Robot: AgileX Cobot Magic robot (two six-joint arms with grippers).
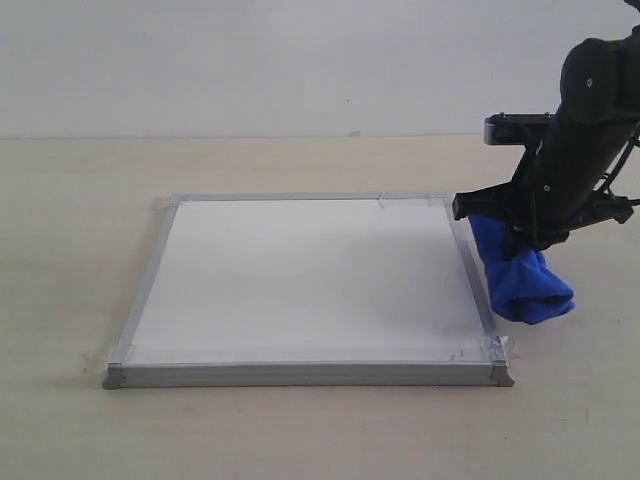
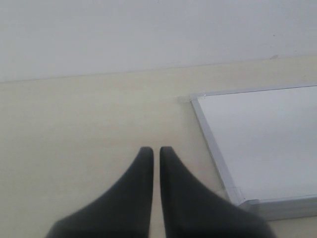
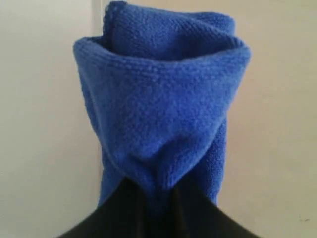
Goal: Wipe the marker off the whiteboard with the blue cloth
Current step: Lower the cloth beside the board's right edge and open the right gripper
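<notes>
Bench (image 1: 300, 440) comes first: it is pale and wide, and everything sits on it. On it lies the whiteboard (image 1: 300, 280), flat, with a grey frame all round. Its face looks plain white to me.

Next is my right arm (image 1: 590, 120), big and black, coming down at the right side of the board. Its jaws are clenched on the top of the blue cloth (image 1: 525, 285). The cloth hangs down from them in a soft bunch. It is just beside the board's right edge, near the front corner. I cannot tell if its low end touches the bench. In the right wrist view the cloth (image 3: 163, 109) fills the middle of the picture, and the jaws pinch it where it gets narrow.

My left jaws are pressed close, with only a thin slit between them and nothing inside. They hang over bare bench, near a corner of the board (image 2: 257, 139).

Clear tape (image 1: 497, 348) sits on the front right corner.
</notes>
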